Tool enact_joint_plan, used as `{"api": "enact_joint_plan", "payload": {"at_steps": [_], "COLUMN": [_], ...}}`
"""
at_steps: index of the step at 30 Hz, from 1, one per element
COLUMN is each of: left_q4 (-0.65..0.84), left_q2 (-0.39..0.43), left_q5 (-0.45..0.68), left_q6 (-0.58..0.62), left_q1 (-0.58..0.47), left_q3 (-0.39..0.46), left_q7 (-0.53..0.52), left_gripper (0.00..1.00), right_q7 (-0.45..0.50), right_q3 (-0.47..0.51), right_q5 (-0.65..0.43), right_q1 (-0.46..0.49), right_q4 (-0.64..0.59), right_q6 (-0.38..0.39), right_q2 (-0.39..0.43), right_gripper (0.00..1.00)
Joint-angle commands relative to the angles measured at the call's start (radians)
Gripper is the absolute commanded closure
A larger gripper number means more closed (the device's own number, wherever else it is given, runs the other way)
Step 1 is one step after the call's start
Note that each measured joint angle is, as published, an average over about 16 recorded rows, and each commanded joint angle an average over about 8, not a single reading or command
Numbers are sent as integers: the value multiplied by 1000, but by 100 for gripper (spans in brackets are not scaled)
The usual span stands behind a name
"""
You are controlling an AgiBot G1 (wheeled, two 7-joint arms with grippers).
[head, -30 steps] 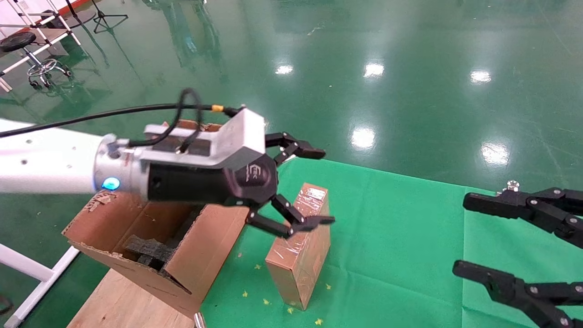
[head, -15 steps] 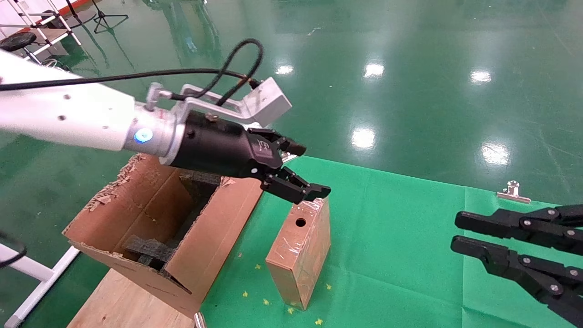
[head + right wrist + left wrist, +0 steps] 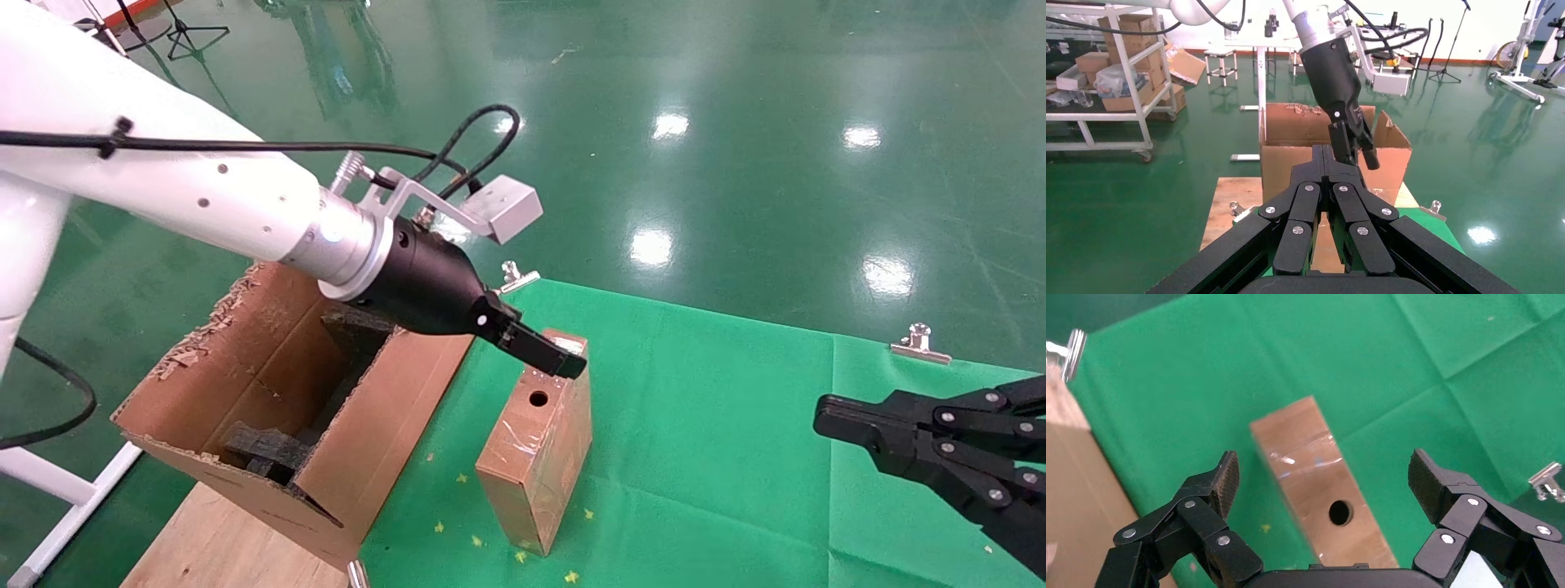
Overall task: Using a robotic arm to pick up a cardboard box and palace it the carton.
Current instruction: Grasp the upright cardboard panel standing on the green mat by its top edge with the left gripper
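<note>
Green cloth covers the counter (image 3: 735, 425); my left claw (image 3: 1321, 478) hangs open over the cardboard box (image 3: 535, 445) (ungrasped), the carton (image 3: 270, 392) awaits, my right claw (image 3: 829, 412) idles closed.

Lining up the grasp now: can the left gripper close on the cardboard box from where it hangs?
No, it must go lower first. The left gripper is open above the cardboard box, one finger on each side, nothing between. The carton stands clear to the side.
</note>
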Motion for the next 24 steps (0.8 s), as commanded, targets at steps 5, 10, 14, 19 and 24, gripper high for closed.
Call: {"api": "enact_joint_plan", "payload": {"at_steps": [5,10,14,19,24], "left_q4": [-2,-4,-5,-7,-9], "left_q2": [15,29,41,56,66], "left_q5": [13,22,23,29,32], "left_q6": [-1,-9,-20,-25,-21], "left_q1": [-2,13,17,9,6], "left_q3": [57,103,126,148,169], "left_q7": [-57,-81,-83,-54,-27], "left_gripper": [0,0,0,0,0], "right_q7": [0,0,0,0,0], "right_q3": [0,0,0,-1,0], "right_q5": [0,0,0,0,0], "right_q1": [0,0,0,0,0], "right_q4": [0,0,0,0,0], "right_q6": [0,0,0,0,0], "right_q2": [0,0,0,0,0], "right_gripper": [100,100,100,100,100]}}
